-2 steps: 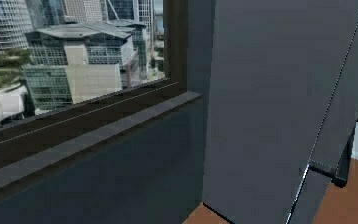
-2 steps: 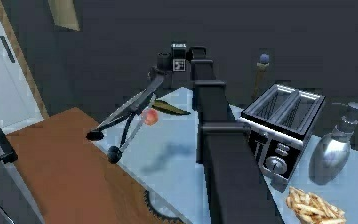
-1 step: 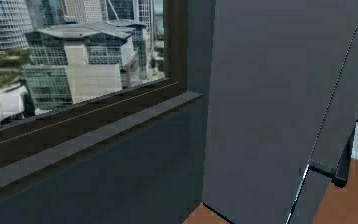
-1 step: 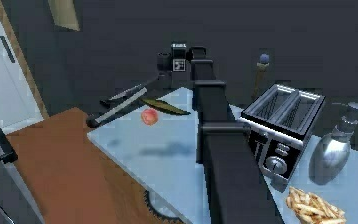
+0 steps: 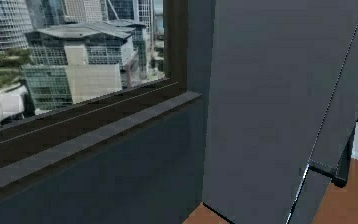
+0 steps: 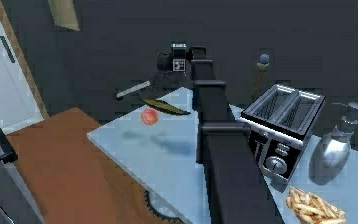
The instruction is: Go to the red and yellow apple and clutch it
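risk: apple (image 6: 149, 116) near counter (image 6: 177, 150) edge, a knock could roll it off | gripper (image 6: 163, 66) looks beyond apple | holding anything: can't tell

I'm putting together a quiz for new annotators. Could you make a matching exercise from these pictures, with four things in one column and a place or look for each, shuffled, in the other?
Things:
1. apple
2. toaster
3. pump bottle
4. window

Descriptions:
A. silvery, near the arm side view's right edge
B. shows tall city buildings
C. small and red, on the table, left of the arm
D. two long slots on top, just right of the arm

Pairs: 1-C, 2-D, 3-A, 4-B
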{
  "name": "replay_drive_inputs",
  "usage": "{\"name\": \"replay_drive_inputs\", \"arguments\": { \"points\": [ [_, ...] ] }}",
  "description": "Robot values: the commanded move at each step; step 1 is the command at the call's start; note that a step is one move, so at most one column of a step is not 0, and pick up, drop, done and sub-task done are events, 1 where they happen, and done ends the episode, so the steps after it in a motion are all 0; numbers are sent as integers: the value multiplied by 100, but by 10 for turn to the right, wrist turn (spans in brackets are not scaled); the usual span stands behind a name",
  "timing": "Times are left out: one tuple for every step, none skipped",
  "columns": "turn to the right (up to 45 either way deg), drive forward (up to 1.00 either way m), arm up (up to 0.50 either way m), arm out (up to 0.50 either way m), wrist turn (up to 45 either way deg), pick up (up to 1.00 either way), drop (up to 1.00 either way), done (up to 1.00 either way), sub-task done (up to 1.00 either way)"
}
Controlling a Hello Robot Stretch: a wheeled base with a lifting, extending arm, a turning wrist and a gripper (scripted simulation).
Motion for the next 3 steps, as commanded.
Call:
{"name": "replay_drive_inputs", "arguments": {
  "points": [
    [0,0,0,0,150,0,0,0,0],
    [0,0,-12,0,0,0,0,0,0],
    [0,0,0,0,0,100,0,0,0]
  ]
}}
